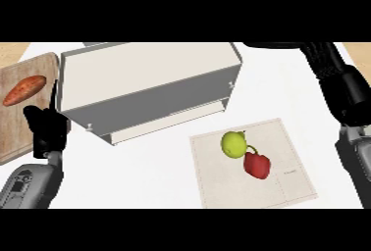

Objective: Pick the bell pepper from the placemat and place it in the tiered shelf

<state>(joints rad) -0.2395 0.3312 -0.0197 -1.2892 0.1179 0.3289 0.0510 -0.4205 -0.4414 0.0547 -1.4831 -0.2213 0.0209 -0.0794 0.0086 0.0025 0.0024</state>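
Observation:
A red bell pepper (257,165) with a curved green stem lies on the beige placemat (290,193) at the lower right, touching a round yellow-green fruit (233,143). The white and grey tiered shelf (141,78) stands at the upper middle, its lower tier facing the front. My right hand (334,81) is raised along the right edge, above and to the right of the pepper, fingers stretched toward the top and holding nothing. My left hand (45,128) rests open at the left, fingers up, just left of the shelf.
A wooden cutting board (18,132) at the left edge carries an orange sweet potato (24,89). White counter shows between the shelf and the placemat.

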